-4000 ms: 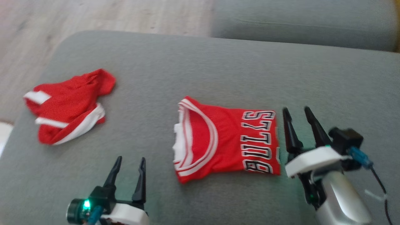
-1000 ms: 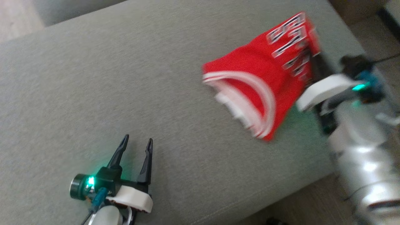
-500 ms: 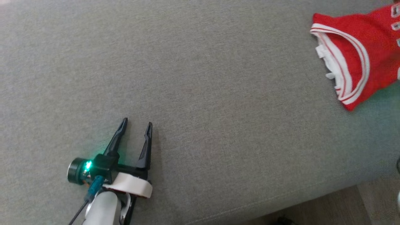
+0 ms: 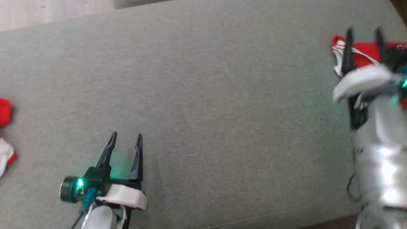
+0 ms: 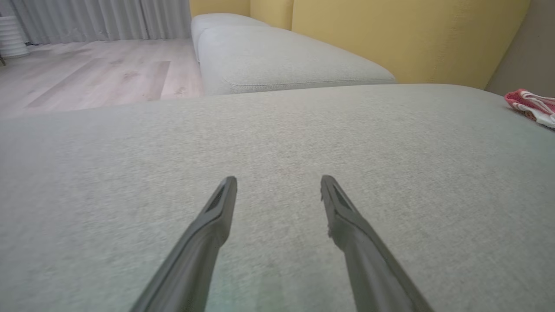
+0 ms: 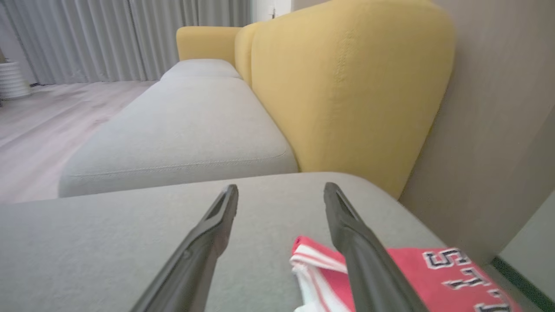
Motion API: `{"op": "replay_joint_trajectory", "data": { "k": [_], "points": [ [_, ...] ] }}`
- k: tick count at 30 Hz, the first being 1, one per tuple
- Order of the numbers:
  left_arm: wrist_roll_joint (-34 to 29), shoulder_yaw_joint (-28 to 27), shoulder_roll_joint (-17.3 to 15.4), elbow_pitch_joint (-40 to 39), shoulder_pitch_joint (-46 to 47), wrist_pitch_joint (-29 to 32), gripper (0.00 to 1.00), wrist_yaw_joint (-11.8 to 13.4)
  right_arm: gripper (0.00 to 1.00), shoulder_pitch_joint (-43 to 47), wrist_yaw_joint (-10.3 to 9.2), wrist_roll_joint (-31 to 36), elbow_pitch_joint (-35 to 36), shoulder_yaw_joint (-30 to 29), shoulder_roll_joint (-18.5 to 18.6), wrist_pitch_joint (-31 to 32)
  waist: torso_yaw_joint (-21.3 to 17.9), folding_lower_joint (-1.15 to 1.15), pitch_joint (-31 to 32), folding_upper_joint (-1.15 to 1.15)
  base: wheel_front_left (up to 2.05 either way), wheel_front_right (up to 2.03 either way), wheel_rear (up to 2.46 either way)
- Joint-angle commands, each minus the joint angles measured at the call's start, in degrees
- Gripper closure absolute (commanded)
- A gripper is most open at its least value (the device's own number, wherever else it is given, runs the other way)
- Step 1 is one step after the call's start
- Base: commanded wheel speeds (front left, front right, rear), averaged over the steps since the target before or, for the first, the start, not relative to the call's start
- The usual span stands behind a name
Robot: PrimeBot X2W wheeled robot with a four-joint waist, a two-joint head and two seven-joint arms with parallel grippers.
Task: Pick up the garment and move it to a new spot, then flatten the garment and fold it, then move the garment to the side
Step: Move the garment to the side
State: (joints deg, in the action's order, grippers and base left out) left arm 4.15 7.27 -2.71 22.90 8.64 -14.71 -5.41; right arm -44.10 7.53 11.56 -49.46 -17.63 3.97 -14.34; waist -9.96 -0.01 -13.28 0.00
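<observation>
The garment (image 4: 365, 52) is a folded red jersey with white trim and black-and-white lettering. It lies flat at the far right end of the grey seat cushion (image 4: 203, 95). My right gripper (image 4: 363, 31) hangs over it, open, with nothing between its fingers. In the right wrist view the garment (image 6: 416, 268) lies below and to the right of the right gripper (image 6: 281, 187). My left gripper (image 4: 126, 135) is open and empty low over the cushion's near left. In the left wrist view the garment (image 5: 531, 104) lies far right of the left gripper (image 5: 279, 178).
A second red and white garment (image 4: 4, 111) pokes in at the cushion's left edge. A yellow backrest (image 6: 347, 86), another grey seat (image 6: 182, 130) and a wall (image 6: 498, 130) lie beyond. Wood floor (image 5: 86, 73) lies off the far left, and the cushion's front edge (image 4: 286, 219) runs near me.
One second ago my right gripper was already open; it has since moved, leaving the jersey on the cushion's right end. The head camera has swung. My left gripper has moved, still open.
</observation>
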Motion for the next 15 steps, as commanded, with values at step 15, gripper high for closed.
{"op": "replay_joint_trajectory", "data": {
  "k": [15],
  "points": [
    [2.21, -4.69, -0.18, 0.31, -2.12, -0.29, 0.00, 3.25, 0.00, 20.45, -0.04, -20.96, 11.88, 17.90, -1.08, -0.65, 12.81, 0.01, 7.52, 0.00, 0.00, 0.00, 0.00]
  ]
}}
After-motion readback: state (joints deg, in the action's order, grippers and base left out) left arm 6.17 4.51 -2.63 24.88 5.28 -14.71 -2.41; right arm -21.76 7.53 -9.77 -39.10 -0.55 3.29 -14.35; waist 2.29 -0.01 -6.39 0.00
